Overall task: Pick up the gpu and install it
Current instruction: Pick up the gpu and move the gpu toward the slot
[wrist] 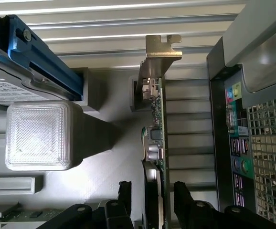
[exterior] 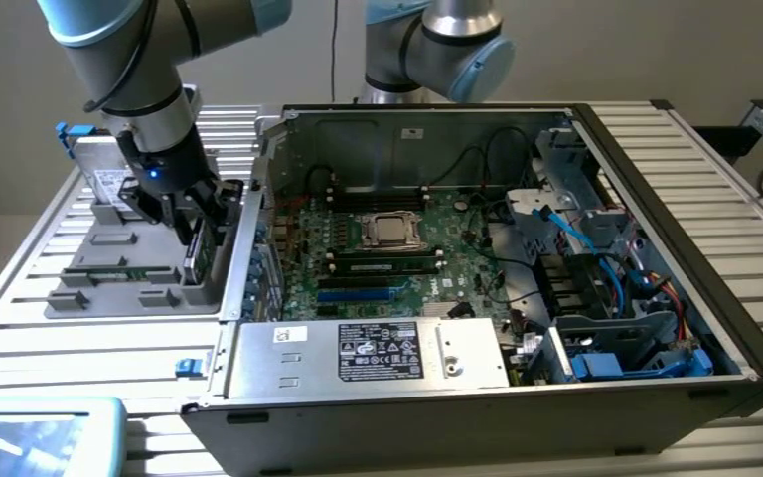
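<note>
The gpu (exterior: 199, 256) stands on edge in a slot of the grey tray (exterior: 130, 298), at the exterior view's left of the open computer case (exterior: 699, 298). In the wrist view I look along the gpu (wrist: 158, 138): green board, small components and a silvery end bracket (wrist: 162, 50) at the far end. My gripper (exterior: 191, 211) is lowered over the card. The gripper (wrist: 152, 193) is open, with one black finger (wrist: 124, 193) on each side of the card and a gap showing on both sides.
A silver hard drive (exterior: 107, 184) with a blue rail (exterior: 72, 131) and a memory stick (exterior: 103, 270) also sit in the tray. The case wall (exterior: 251, 229) rises close beside the card. Inside lie the motherboard (exterior: 395, 248) with blue slots (exterior: 362, 294) and the power supply (exterior: 369, 353).
</note>
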Robot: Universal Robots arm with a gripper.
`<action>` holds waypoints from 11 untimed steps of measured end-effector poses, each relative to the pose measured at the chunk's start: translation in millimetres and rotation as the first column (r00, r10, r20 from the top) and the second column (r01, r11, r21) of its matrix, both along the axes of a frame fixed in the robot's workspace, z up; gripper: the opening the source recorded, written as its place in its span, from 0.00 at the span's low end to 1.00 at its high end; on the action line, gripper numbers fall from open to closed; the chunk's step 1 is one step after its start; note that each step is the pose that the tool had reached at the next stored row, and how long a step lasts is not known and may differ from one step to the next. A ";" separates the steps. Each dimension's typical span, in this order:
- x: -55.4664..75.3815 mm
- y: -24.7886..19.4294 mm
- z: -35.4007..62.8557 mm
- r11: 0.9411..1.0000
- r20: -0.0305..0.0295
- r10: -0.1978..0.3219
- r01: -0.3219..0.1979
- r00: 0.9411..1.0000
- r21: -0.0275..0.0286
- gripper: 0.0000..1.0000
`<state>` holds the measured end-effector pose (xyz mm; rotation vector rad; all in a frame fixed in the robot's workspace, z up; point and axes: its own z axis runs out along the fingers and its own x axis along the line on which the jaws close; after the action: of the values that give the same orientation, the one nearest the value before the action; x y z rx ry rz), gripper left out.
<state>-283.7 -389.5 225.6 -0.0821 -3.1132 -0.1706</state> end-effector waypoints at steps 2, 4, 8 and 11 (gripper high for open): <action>0.1 0.0 -0.7 1.000 0.000 0.002 -0.002 1.000 0.000 0.49; 0.1 0.0 -1.2 1.000 0.000 0.004 -0.004 1.000 0.000 0.49; 0.1 0.0 -1.6 1.000 0.000 0.007 -0.007 1.000 0.000 0.35; 0.2 0.0 -1.6 1.000 0.000 0.009 -0.009 1.000 0.000 0.29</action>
<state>-283.5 -389.5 224.0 -0.0683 -3.1131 -0.1705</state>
